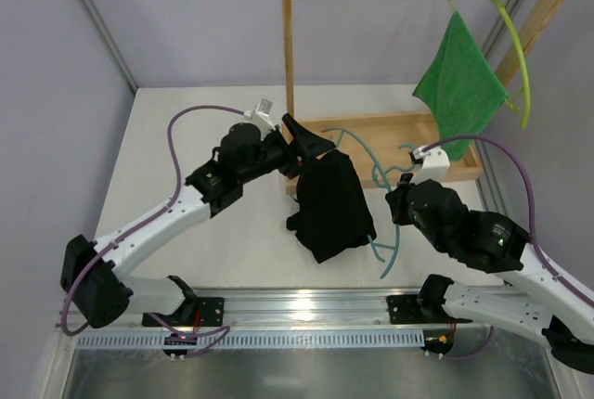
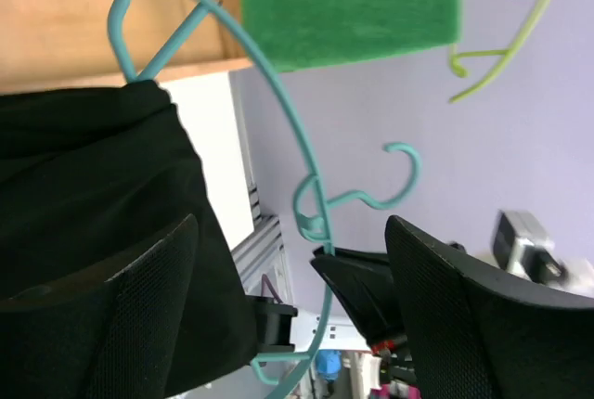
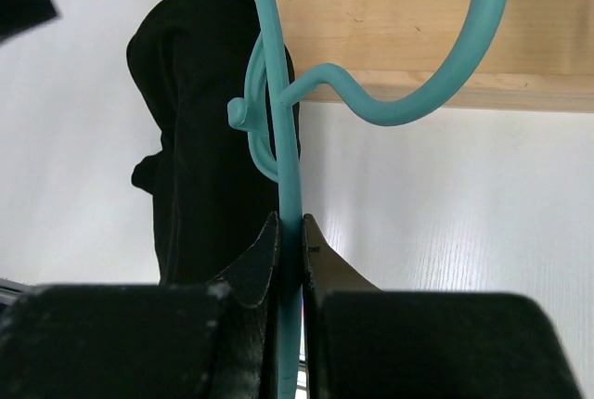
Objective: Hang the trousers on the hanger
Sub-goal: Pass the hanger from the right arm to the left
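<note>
Standing by the bench (image 1: 186,139), I see the trousers (image 1: 329,204) draped as a dark folded bundle over the hanger (image 3: 399,109). They hang over the middle of the bench, just in front of the near edge of the wooden rack (image 1: 288,56). Whether the cloth touches the bench surface, I cannot tell.

The right end effector (image 3: 290,232) is closed tight on the thin wire of the hanger, just below the twisted neck under the hook, so this arm carries the whole load. The left end effector (image 1: 311,142) stands wide open and holds nothing. In its own wrist view the black fabric lies just beside one finger, and the teal wire passes through the gap between both.

The bundle's long axis runs from the far side toward the near edge. The left end effector sits at its far end, toward the left, and the right one is on its right side. In my judgement the trousers are already on the hanger, and the next move turns on the left arm going right to the hanger near its neck and closing on it.

The green cloth (image 1: 461,83) and the yellow-green hanger (image 1: 520,56) hang well apart, at the far right corner.
</note>
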Action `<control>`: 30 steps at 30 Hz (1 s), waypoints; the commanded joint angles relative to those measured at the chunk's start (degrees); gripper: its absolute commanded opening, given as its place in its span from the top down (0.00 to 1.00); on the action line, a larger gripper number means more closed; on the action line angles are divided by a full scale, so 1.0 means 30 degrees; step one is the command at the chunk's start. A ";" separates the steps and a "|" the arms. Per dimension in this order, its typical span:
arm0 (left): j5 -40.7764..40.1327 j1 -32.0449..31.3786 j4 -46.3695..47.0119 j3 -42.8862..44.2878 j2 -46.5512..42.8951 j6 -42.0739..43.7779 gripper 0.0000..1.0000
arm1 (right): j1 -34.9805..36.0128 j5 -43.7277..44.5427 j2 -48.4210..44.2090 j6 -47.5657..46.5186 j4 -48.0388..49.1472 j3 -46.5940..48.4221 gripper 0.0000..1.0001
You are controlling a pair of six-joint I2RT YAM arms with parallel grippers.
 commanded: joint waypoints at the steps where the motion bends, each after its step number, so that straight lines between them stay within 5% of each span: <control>1: 0.0660 -0.0670 0.1169 0.1664 0.2044 -0.2220 0.18 | -0.0030 0.0095 -0.0105 -0.0212 0.2156 0.1210 0.96; 10: 0.1538 -0.1608 0.6169 0.2873 0.6819 -0.5531 0.14 | 0.0028 -0.0667 0.0421 -0.0182 0.2479 0.1386 0.96; 16: 0.1655 -0.1990 0.6819 0.3605 0.8314 -0.5913 0.16 | 0.0028 -0.1136 0.0713 -0.0416 0.2596 0.1386 0.96; 19: 0.2034 -0.2048 0.7610 0.3810 0.8959 -0.6440 0.29 | 0.0028 -0.1603 0.0948 -0.0563 0.2655 0.1445 0.96; 26: 0.2856 -0.2019 0.9781 0.4044 0.9665 -0.7847 0.99 | -0.0001 -0.2014 0.0133 -0.0242 0.3122 0.0774 0.96; 30: 0.2769 -0.2078 1.0015 0.4103 0.9490 -0.8023 1.00 | 0.0028 -0.2570 -0.0952 -0.0007 0.3650 -0.0281 0.91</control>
